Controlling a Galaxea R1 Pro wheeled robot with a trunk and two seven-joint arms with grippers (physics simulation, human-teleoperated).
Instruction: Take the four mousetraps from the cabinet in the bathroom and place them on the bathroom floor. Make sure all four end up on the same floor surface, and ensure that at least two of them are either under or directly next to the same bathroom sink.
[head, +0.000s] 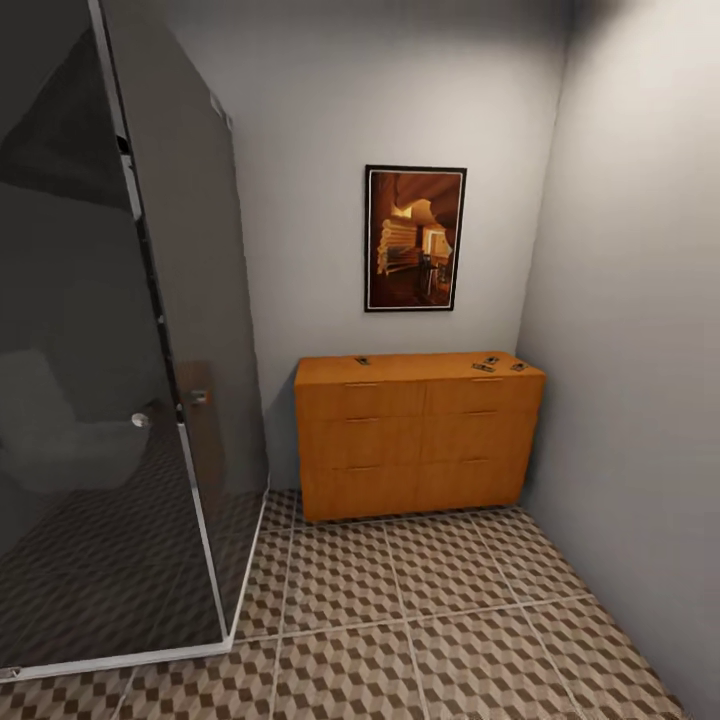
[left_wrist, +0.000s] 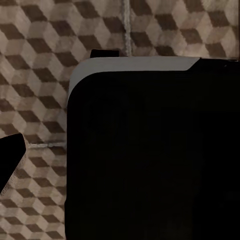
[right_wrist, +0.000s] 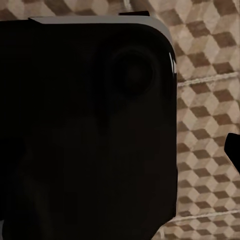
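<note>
The low orange-brown wooden cabinet (head: 420, 432) with slim bar handles stands against the far wall in the right corner, under a dark-framed picture (head: 415, 238). On its top lie the mousetraps: one tiny flat tan board (head: 362, 360) sits left of centre, and three more (head: 492, 365) cluster close together near the right end. They are too small to tell wire from wood.

The bathroom floor (head: 430, 610) of brown, beige and white cube-patterned tiles stretches between the robot and the cabinet. A dark glass shower screen (head: 180, 400) with a metal frame fills the left side.

Both wrist views look down on the tiles past a large dark body, so I cannot tell how either gripper stands or whether it holds anything.

The risks, as I judge them: driving forward could clip the screen's near corner on the left or the right wall. The three clustered traps lie so close that reaching for one could knock its neighbours off the edge.
</note>
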